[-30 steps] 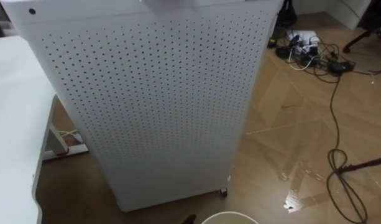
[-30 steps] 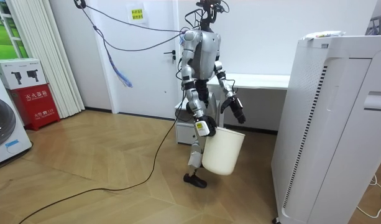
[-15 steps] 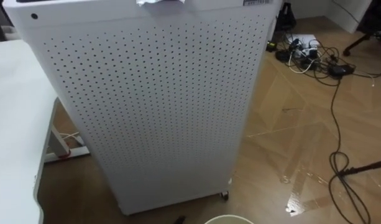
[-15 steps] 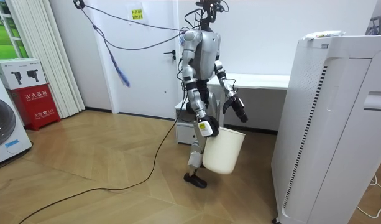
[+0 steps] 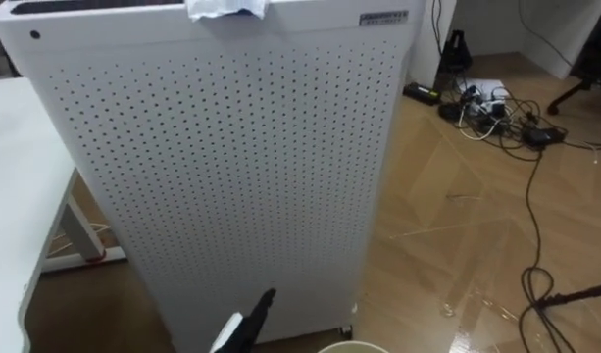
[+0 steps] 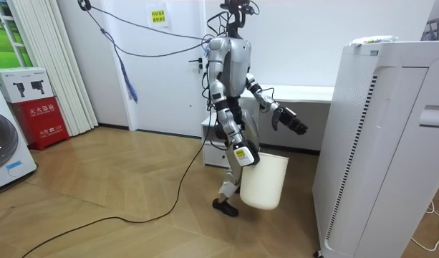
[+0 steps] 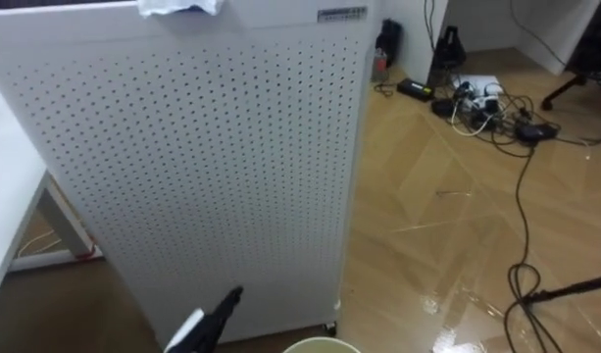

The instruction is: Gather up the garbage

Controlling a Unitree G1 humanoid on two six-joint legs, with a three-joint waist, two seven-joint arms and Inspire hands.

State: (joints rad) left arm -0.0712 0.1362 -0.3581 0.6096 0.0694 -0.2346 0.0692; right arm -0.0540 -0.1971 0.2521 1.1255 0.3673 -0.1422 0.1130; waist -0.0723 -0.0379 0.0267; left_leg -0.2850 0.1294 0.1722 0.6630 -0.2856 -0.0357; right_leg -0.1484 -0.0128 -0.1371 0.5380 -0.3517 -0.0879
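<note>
1. far left, the white worktop (image 5: 8,186) stands just beside the tall perforated unit (image 5: 231,167); the left elbow should stay clear of its edge on the way up.
2. the left hand (image 5: 253,319) is low in front of the unit's face, its fingers straight and released, holding nothing.
3. the garbage (image 5: 225,8), a crumpled white scrap, lies on the unit's top by the front edge, well above that hand. i would reach over the edge and pinch it from above, since a sweep could push it back out of reach.
4. the white bin (image 6: 264,179) hangs from the right hand (image 6: 243,153), fingers clenched on its rim. keep its mouth up and close under the front edge.
5. right, loose cables (image 5: 496,93) lie on the floor, so any step should avoid them.
</note>
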